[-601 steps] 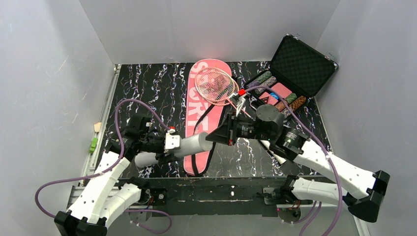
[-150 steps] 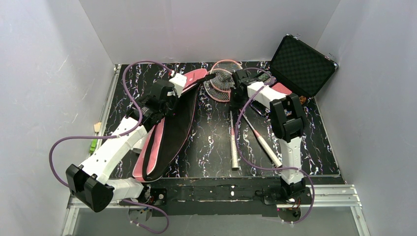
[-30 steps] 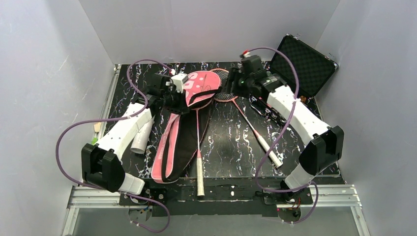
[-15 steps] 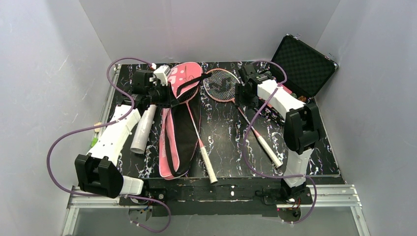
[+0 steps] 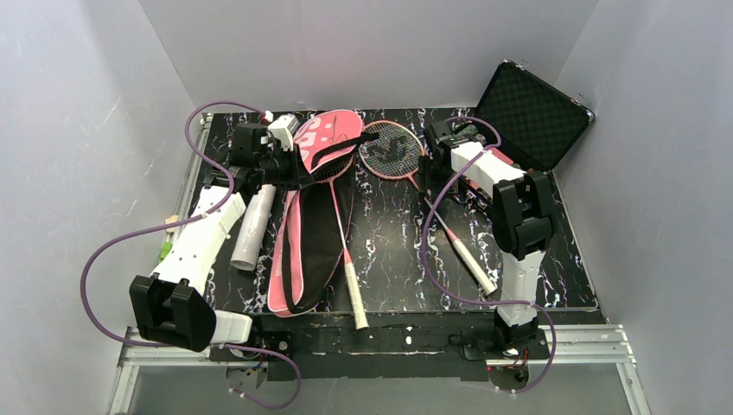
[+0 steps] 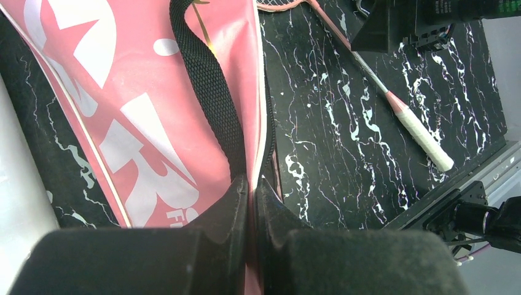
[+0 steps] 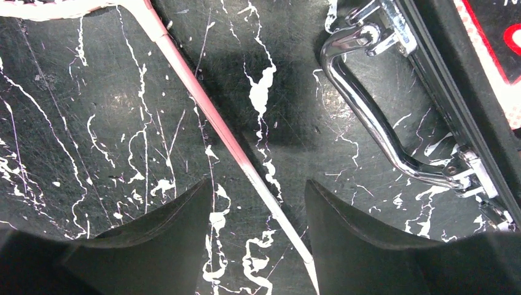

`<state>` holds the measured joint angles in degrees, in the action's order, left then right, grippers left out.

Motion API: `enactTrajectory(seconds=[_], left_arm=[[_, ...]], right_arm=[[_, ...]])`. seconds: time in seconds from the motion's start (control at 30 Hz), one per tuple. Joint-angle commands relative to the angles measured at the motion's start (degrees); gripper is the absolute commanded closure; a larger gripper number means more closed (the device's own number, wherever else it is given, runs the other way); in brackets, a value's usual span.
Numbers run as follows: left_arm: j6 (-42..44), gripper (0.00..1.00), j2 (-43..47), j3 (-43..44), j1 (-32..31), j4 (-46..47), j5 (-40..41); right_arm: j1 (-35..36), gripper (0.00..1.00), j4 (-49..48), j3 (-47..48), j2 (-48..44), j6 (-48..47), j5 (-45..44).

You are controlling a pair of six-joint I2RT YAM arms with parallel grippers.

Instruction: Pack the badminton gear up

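Change, left side: compared with half a second ago, the handle of the first racket (image 5: 353, 292) lies a little closer to the bag (image 5: 298, 251), more nearly in line with it.
Change, right side: the right arm is folded back toward the case (image 5: 527, 104), and its claw now hangs over the shaft of the second racket (image 5: 389, 149) just below the head.
Left claw (image 6: 252, 184): clenched on the bag's edge beside the black strap (image 6: 209, 92), holding the mouth up at the far-left of the table (image 5: 389, 233).
Right claw (image 7: 255, 196): released, the jaws either side of the pink shaft and not touching it; the case's chrome handle (image 7: 368, 123) is just beside it.
Meaning: the first racket looks half packed, with the head in the bag's mouth and the shaft and handle out. The second racket lies wholly on the table, so a grasp on its shaft seems the step in hand.
Rackets: two.
Bag: one, lying lengthwise left of centre.
Tube (image 5: 251, 229): one, on the table left of the bag, under the left arm.
Shuttlecocks: none in view.
Case: one, open, at the far right.
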<state>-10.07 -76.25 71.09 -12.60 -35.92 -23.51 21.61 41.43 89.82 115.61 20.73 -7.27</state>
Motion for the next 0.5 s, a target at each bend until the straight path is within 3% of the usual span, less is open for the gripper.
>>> enactTrajectory(seconds=[0.0,0.47], left_arm=[[0.04,1.0,4.2,1.74,0.34,2.39,-2.35],[-0.17,1.0,5.31,2.54,0.38,1.3,-2.51]], right_arm=[[-0.6,0.36,-1.98,0.09,1.06,-1.38,1.55],[-0.61,0.47,-2.54,-0.38,5.86,-0.8,5.15]])
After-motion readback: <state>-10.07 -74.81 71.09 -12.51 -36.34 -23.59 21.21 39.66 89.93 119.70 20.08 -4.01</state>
